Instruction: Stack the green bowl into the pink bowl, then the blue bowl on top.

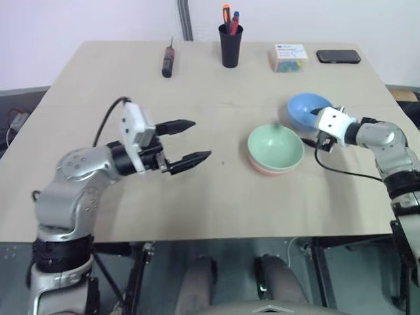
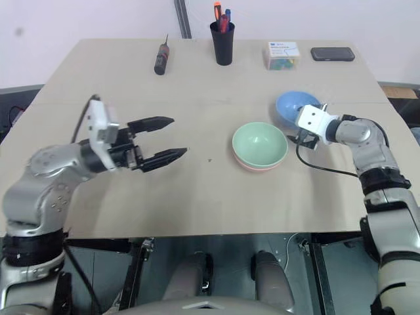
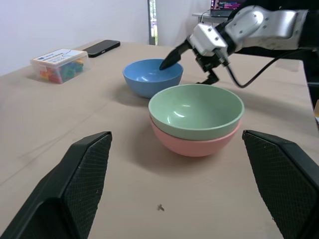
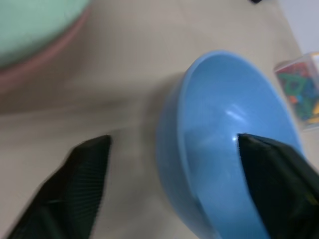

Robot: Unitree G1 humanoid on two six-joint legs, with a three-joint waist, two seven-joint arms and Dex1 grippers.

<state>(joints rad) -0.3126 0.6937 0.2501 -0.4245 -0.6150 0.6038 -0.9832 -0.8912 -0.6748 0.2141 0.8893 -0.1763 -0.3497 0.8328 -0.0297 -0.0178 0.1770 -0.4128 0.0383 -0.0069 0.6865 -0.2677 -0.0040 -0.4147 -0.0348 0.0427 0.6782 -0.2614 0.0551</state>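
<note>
The green bowl (image 1: 275, 146) sits nested inside the pink bowl (image 1: 265, 170) at the table's centre right. Just behind and to the right of them stands the blue bowl (image 1: 302, 107), upright on the table. My right gripper (image 4: 173, 140) is at the blue bowl's near rim, open, with one finger inside the bowl and the other outside its wall. My left gripper (image 1: 200, 139) hovers over the left half of the table, well clear of the bowls. It is open, holds nothing and points level toward the stack.
Along the far edge of the table (image 1: 197, 197) are a screwdriver (image 1: 168, 62), a black pen cup (image 1: 230, 44), a clear box of coloured pieces (image 1: 289, 57) and a black phone (image 1: 338, 56). A black cable hangs from each wrist.
</note>
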